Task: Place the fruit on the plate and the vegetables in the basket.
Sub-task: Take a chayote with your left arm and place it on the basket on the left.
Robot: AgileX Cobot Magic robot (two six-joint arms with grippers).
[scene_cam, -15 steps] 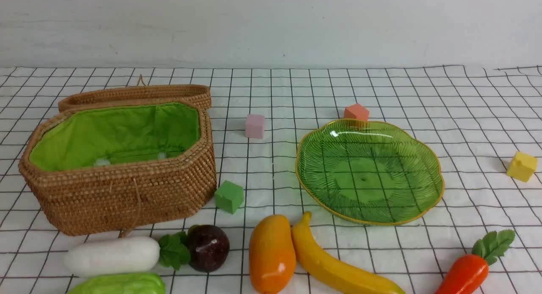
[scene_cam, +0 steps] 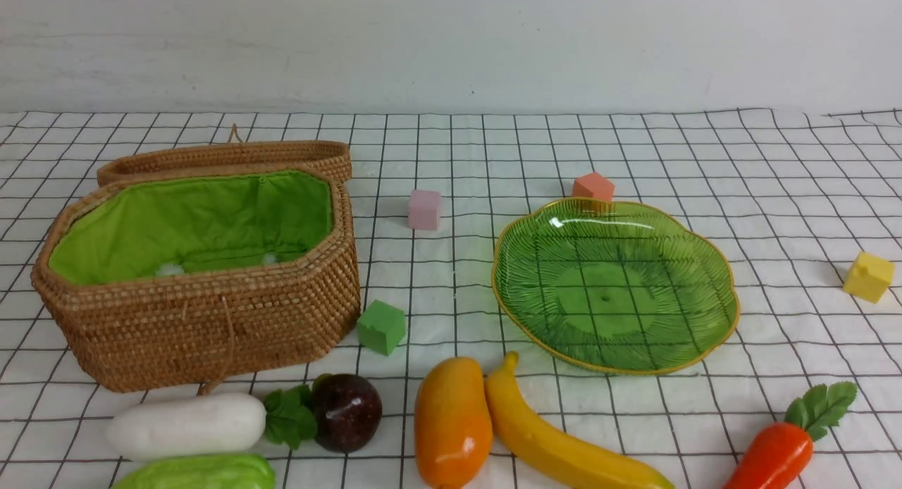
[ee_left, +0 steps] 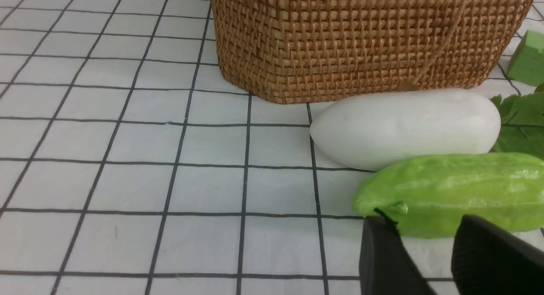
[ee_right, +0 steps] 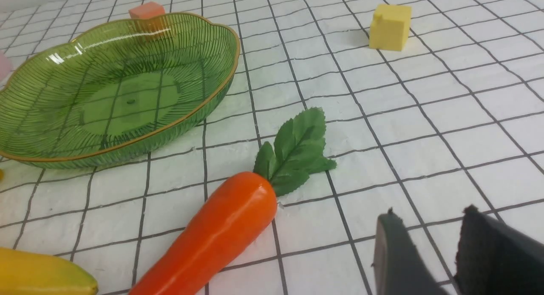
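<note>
Though empty, L gripper [ee_left: 423, 228] & R gripper [ee_right: 429, 215] each part-open.

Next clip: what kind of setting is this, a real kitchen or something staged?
Most likely a staged test bench, not a kitchen. A grid-printed white cloth is spread before a bare wall, and props such as a toy carrot and a yellow foam cube lie on it.
</note>
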